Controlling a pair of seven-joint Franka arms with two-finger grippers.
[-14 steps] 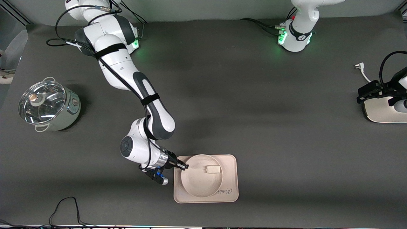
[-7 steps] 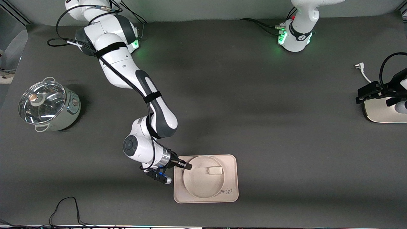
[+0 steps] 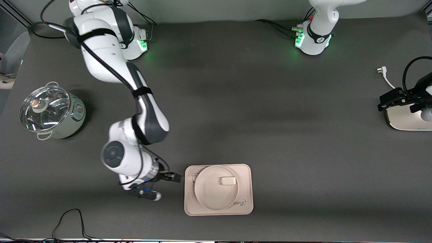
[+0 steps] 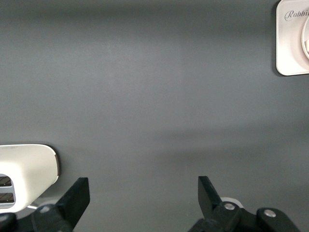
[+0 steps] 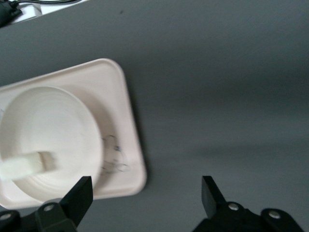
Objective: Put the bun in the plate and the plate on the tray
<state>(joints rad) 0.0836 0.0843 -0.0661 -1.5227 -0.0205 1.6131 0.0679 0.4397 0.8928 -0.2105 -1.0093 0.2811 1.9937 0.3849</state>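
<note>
A lidded pot (image 3: 50,112) stands on the dark surface (image 3: 236,101) at the right arm's end. The right claw (image 3: 175,177), fingers spread and empty, hangs just beside the tray (image 3: 244,189), off its edge. On the tray lies the plate (image 3: 209,192), and in the plate rests the bun (image 3: 227,181). The left claw (image 3: 388,99) waits, wide open, over a white appliance (image 3: 403,119) at the left arm's end, well apart from the tray.

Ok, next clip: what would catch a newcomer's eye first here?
The plate with the bun in it sits on the tray near the front camera. The right gripper hangs open beside the tray, holding nothing. A lidded pot stands toward the right arm's end of the table.
</note>
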